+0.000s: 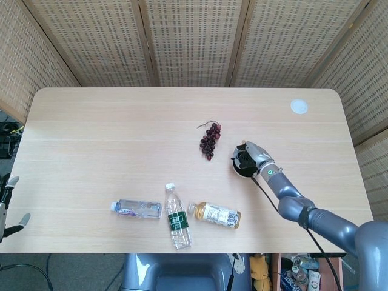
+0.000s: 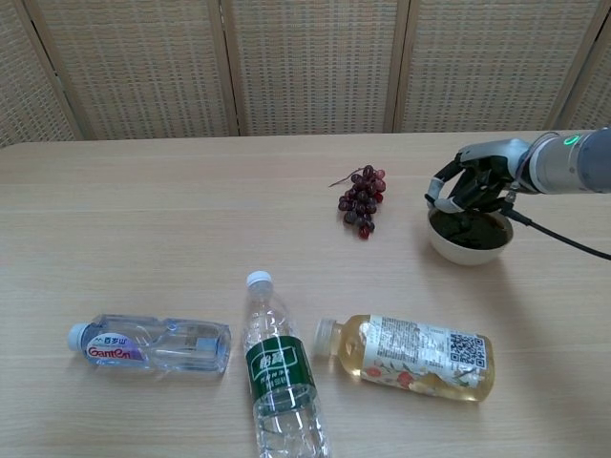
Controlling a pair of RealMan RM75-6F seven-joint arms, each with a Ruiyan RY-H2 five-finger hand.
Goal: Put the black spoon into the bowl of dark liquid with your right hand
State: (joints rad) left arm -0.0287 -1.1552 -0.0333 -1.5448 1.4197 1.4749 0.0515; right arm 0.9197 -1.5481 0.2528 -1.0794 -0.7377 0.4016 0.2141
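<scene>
The right hand [image 2: 474, 183] hangs directly over the bowl [image 2: 467, 245] of dark liquid, fingers [image 2: 449, 187] curled downward above the far left rim. Whether they are clamped on anything cannot be told; the black spoon cannot be made out against the dark fingers and liquid in either view, so its place cannot be told. In the head view the same hand [image 1: 250, 157] covers most of the bowl [image 1: 237, 169].

The bunch of grapes [image 2: 361, 199] lies just beyond the fingertips, to the side away from the wrist, apart from the bowl. Three bottles lie on their sides well away from the fingers: a juice bottle [image 2: 410, 356], a green-labelled water bottle [image 2: 279, 375] and a small clear bottle [image 2: 151, 345]. A white disc [image 1: 298, 107] sits near the table's [image 1: 109, 145] far corner.

The left hand [image 1: 6, 203] shows at the table's edge, fingers apart, holding nothing.
</scene>
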